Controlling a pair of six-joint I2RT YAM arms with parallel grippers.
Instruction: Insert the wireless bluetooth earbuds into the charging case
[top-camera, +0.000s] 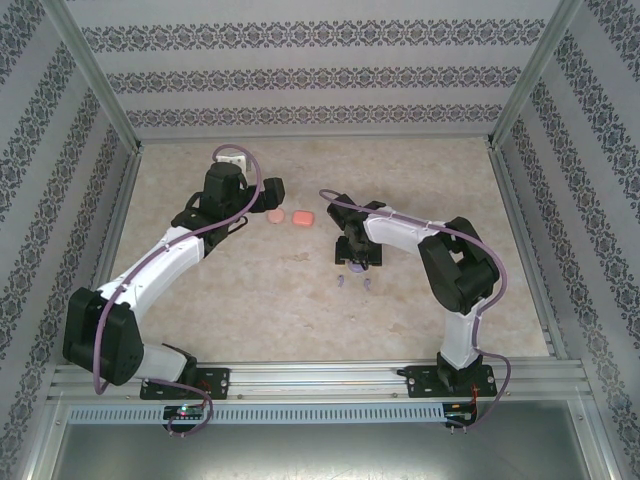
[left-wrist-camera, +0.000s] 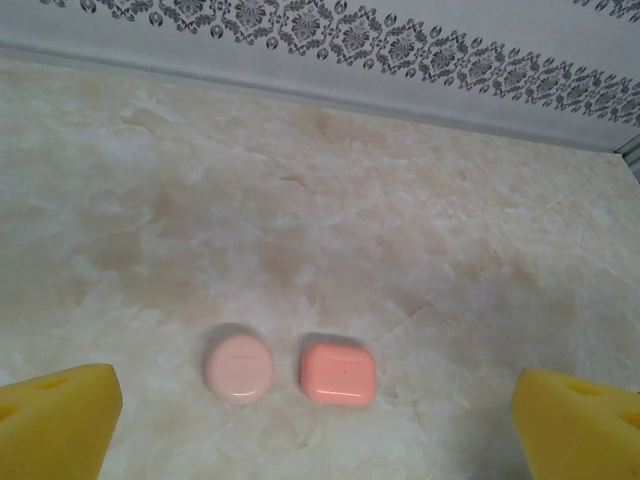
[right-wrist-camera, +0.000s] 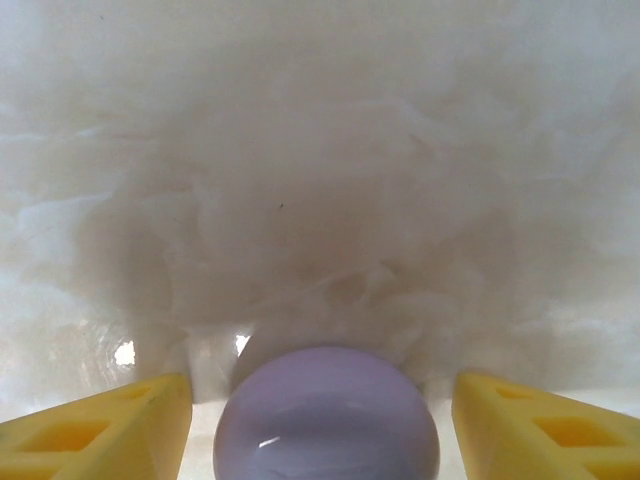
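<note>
A glossy purple domed charging case (right-wrist-camera: 326, 415) lies on the table between the yellow fingers of my right gripper (right-wrist-camera: 320, 425). The jaws are open, with a gap on each side of the case. Two tiny purple earbuds (top-camera: 342, 282) (top-camera: 368, 282) lie on the table just on the near side of the right gripper (top-camera: 356, 266). My left gripper (left-wrist-camera: 318, 430) hangs wide open above the table with nothing between its fingers, a little short of two closed pink cases.
A pale pink round case (left-wrist-camera: 238, 365) and a salmon squarish case (left-wrist-camera: 338, 373) lie side by side mid-table, also seen from above (top-camera: 275, 216) (top-camera: 301, 217). Patterned walls and metal posts (top-camera: 515, 110) enclose the marble tabletop (top-camera: 250, 300).
</note>
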